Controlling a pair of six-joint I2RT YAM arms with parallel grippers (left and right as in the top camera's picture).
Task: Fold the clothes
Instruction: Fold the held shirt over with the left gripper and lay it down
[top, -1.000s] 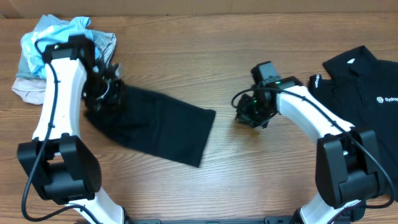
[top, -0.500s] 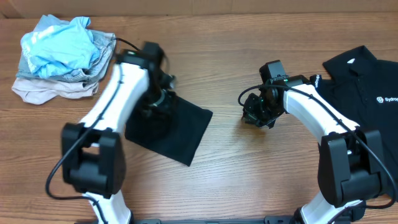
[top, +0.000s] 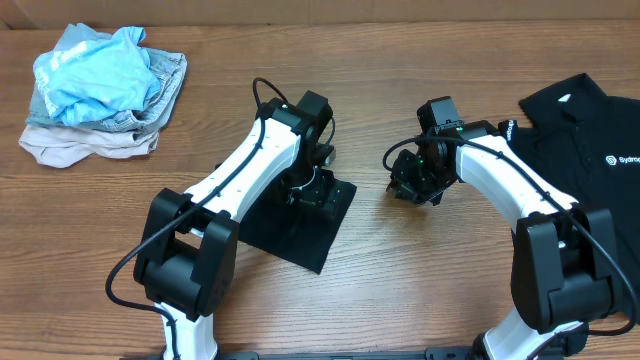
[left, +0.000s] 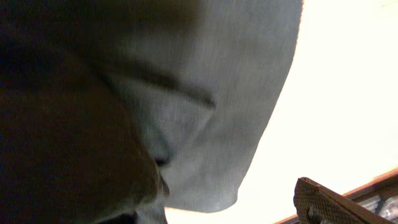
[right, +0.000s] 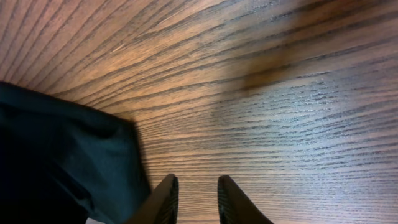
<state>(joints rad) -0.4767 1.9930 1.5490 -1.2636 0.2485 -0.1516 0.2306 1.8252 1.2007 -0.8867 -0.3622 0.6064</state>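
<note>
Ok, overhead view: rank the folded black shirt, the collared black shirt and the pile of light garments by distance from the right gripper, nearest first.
From the right gripper:
1. Folded black shirt, just to its left, under the left gripper.
2. Collared black shirt, at the right edge.
3. Pile of light garments, far left corner.
</note>
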